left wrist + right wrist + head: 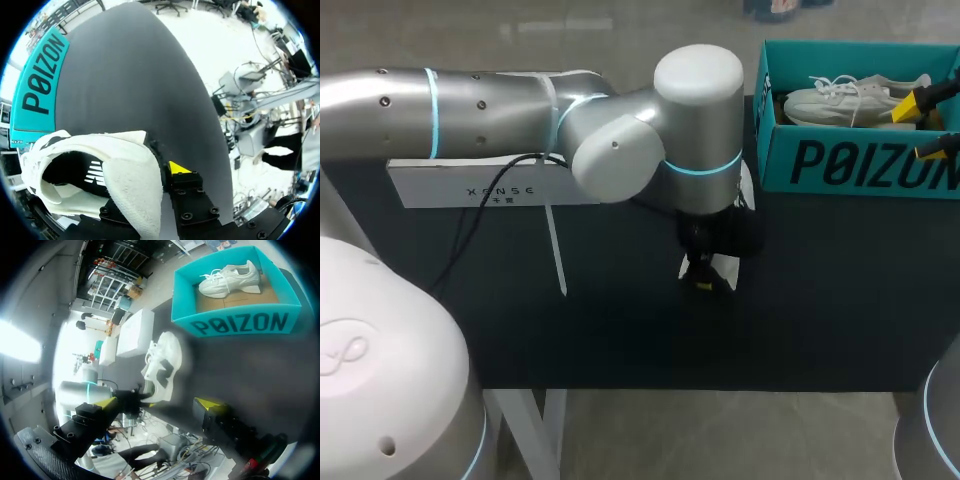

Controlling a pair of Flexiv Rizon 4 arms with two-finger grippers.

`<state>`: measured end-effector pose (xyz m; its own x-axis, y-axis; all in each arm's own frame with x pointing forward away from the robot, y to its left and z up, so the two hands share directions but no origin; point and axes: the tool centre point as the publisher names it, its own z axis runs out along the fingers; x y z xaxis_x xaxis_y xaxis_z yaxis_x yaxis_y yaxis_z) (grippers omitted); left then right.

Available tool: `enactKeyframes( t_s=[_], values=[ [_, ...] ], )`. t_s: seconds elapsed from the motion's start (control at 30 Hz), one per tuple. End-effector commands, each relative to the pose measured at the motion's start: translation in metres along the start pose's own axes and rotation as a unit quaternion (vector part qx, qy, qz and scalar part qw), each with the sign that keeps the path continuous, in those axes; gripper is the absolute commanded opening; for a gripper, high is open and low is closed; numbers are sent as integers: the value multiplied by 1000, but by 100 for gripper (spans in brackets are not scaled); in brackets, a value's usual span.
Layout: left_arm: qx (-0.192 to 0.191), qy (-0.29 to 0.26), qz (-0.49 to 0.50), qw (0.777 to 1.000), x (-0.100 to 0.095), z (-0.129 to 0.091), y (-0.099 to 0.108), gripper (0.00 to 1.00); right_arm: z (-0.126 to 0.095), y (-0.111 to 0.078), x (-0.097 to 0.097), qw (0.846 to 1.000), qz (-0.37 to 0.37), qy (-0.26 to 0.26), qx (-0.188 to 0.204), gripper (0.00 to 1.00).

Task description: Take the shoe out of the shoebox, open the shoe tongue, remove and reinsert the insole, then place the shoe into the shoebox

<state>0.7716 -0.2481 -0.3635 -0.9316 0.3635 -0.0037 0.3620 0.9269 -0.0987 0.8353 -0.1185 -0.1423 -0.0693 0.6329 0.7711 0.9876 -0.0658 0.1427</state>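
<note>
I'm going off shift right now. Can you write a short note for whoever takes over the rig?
Left gripper: shut on the collar of the white shoe, which is out of the box and low over the table.
Right gripper: open, empty, near the teal shoebox, where a second shoe lies.
Done: shoe taken out.
Left: tongue and insole progress cannot be told; the shoe is not yet back in the box.

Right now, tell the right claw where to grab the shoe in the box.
Probably the heel collar, from above: the shoebox walls ring the shoe, only the top is open, and its heel lies nearest the open right claw.
</note>
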Motion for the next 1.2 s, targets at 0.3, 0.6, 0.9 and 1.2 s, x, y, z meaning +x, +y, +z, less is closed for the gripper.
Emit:
enactKeyframes(
  t_s=[0.3, 0.6, 0.9, 1.2],
  values=[
    [-48, 106, 305, 945, 5, -76, 51, 0, 0, -1, 0, 1000, 0, -2, 0, 100],
    [-95, 137, 587, 792, 18, -107, 57, 0, 0, -1, 0, 1000, 0, -2, 0, 100],
    [-146, 140, 717, 668, 29, -132, 89, 0, 0, -1, 0, 1000, 0, -2, 0, 100],
    [-159, 145, 713, 668, 29, -135, 94, 0, 0, -1, 0, 1000, 0, -2, 0, 100]
  ],
)
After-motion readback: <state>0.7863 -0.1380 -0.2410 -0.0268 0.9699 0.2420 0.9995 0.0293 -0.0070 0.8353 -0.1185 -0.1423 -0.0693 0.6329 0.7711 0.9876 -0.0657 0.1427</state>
